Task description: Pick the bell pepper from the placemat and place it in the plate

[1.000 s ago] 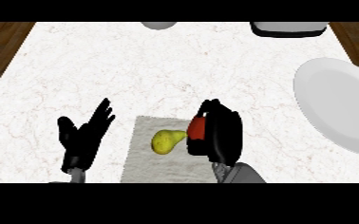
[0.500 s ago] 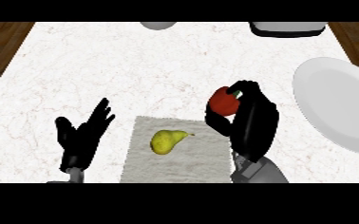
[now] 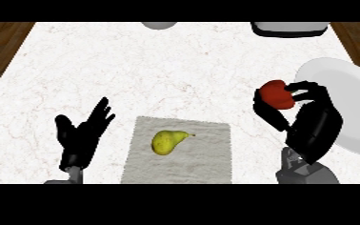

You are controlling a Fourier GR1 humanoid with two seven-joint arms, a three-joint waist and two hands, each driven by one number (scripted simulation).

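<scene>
My right hand holds the red bell pepper above the counter, fingers and thumb curled round it, just left of the white plate. The pepper hangs beside the plate's left rim, not over its middle. The grey placemat lies at the lower centre with a yellow pear on it. My left hand rests open, fingers up, to the left of the placemat.
A white appliance or container stands at the counter's far right edge, and a grey round object at the far centre. Wooden floor shows past the counter's left and right corners.
My right hand has lifted the red pepper off the placemat and carried it right and away from me, toward the plate. The pear and left hand stayed put.
</scene>
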